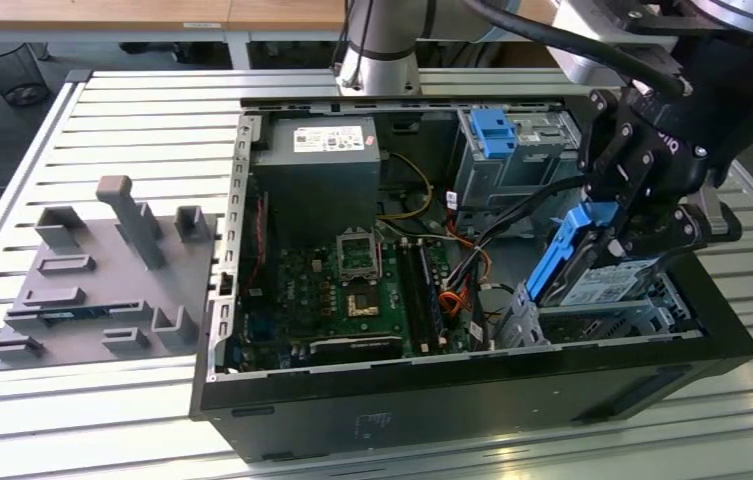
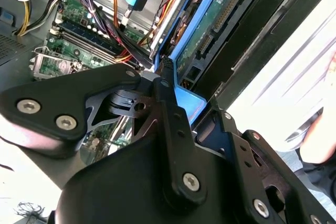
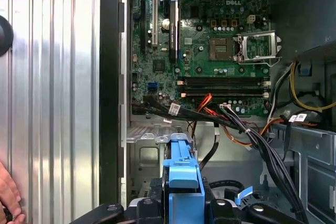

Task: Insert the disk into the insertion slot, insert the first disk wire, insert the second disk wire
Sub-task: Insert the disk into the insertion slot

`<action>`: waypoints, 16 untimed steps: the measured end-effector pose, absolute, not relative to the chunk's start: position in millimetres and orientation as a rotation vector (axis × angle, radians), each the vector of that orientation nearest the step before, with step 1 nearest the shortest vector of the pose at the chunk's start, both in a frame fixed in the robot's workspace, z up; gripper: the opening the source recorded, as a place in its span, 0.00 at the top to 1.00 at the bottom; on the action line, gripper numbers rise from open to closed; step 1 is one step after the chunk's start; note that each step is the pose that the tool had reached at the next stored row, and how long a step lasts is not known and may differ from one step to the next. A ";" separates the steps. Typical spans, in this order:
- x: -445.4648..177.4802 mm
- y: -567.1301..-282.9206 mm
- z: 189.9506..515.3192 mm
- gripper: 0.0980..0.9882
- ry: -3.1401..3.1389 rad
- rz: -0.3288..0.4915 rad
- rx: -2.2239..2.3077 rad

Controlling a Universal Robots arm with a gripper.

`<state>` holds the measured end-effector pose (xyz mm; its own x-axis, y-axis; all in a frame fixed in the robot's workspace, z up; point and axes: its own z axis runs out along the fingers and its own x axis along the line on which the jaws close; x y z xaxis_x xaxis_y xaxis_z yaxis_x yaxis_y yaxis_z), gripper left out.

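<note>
— What is held by the claw (image 1: 623,238)?
— The disk (image 1: 584,262) is held. The claw is closed on the blue carrier, and one black finger (image 2: 169,114) is pressed against the carrier's edge in the second wrist view.

— How is the disk carried?
— It is held steeply tilted, nearly on edge. Its white label is shown in the exterior view, and its green circuit side is shown in the second wrist view.

— Where is the slot (image 1: 610,318) placed?
— It is found directly under the claw, as a low cage of perforated grey metal. The disk's lower end is set at the cage's top opening, and most of the disk is seen above it. Whether the metal is touched cannot be told.

— What is seen beside the claw?
— A bundle of cables (image 1: 490,262), black with orange and red strands, is draped just beside the disk, between the claw and the board (image 1: 349,285). Beyond the claw, farther from the exterior camera, a taller bay (image 1: 510,150) with a blue latch is mounted in the case (image 1: 483,400).

— Is anything noted outside the case?
— A hand (image 3: 7,195) is seen over the ribbed table (image 3: 52,77) in the first wrist view, well apart from the claw.
</note>
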<state>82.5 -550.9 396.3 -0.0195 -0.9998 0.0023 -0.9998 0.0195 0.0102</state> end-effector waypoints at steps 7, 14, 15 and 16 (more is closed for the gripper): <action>82.5 -550.9 391.9 0.70 -2.237 -0.009 2.194; 82.5 -550.9 387.9 0.70 -2.237 -0.009 2.194; 82.5 -550.9 387.5 0.70 -2.237 -0.009 2.194; 82.5 -550.9 387.0 0.70 -2.237 -0.009 2.194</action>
<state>82.5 -550.9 387.0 -0.0195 -0.9998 0.0023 -0.9998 0.0195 0.0102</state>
